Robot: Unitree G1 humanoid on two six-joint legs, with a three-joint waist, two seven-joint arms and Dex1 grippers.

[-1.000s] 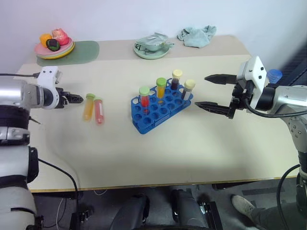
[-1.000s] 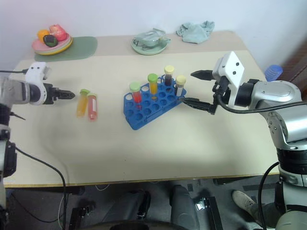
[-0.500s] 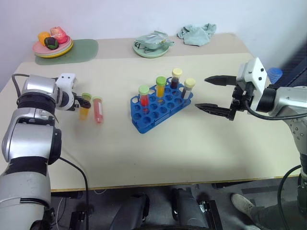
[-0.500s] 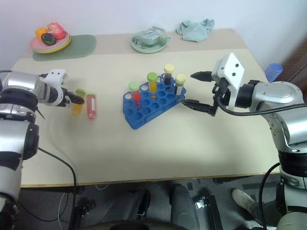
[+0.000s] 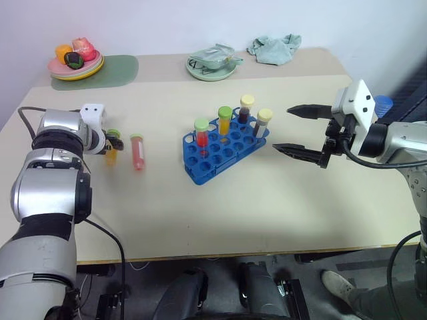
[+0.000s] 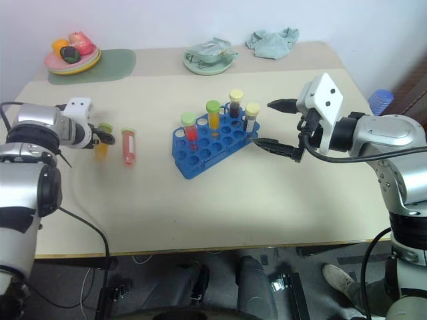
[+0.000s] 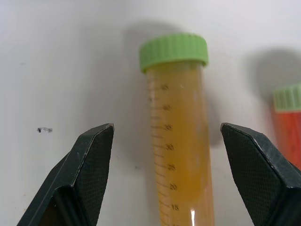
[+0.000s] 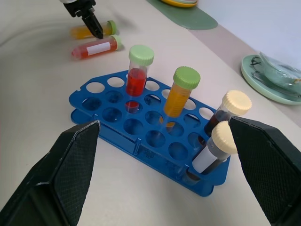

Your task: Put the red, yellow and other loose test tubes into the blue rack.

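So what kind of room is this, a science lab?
Probably a robot practice room, not a real lab: a plain table holds a blue rack of tubes, but also a fruit plate and a cloth.

My left gripper (image 7: 164,174) part open, one finger each side of yellow tube (image 7: 181,141), gaps both sides. Pink tube (image 5: 138,152) lies just beside, crowds that side. Bare table (image 5: 220,213) between tubes and blue rack (image 5: 223,152). Four tall tubes stand in rack's far holes; near holes free.
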